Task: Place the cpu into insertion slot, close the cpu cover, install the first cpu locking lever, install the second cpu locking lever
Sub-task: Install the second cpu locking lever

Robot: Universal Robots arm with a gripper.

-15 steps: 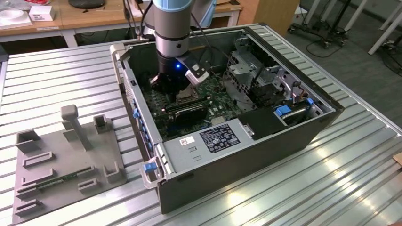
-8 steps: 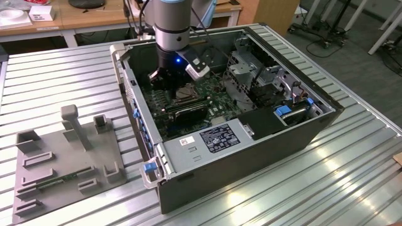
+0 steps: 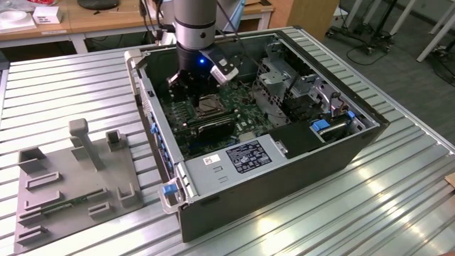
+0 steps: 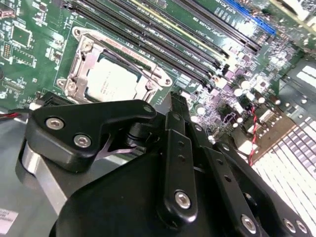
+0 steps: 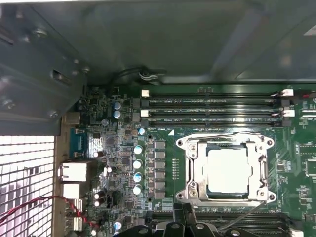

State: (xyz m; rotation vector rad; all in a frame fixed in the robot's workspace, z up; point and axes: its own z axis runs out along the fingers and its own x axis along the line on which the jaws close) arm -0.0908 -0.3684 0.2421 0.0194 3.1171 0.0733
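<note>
Gripper [image 3: 193, 90] hangs inside the open case [image 3: 355, 144], just above the motherboard [image 3: 242, 109] and near the slot [image 3: 208, 106]. It is clenched; in the second wrist view the black linkage [image 4: 177, 163] fills the foreground. Nothing is seen held.

Just beyond the linkage in both wrist views: cpu [image 5: 228, 170] sits flat in the slot [image 5: 192, 170], pale metal face up and level. Cover [image 5: 224, 139] lies down around it, its square window framing the chip. 1 thin lever [image 5: 242, 217] runs at an angle past the slot's near corner, toward the gripper; whether it is latched cannot be judged.

Farther on, 4 long black memory slots [image 5: 212, 111] run parallel beside the slot, then the grey case wall [image 5: 148, 39].

Exterior view: case lies on its side on a ribbed metal table [image 3: 64, 90]. Well apart, to the exterior view's left, a grey fixture tray [image 3: 71, 186] rests on the table.
</note>
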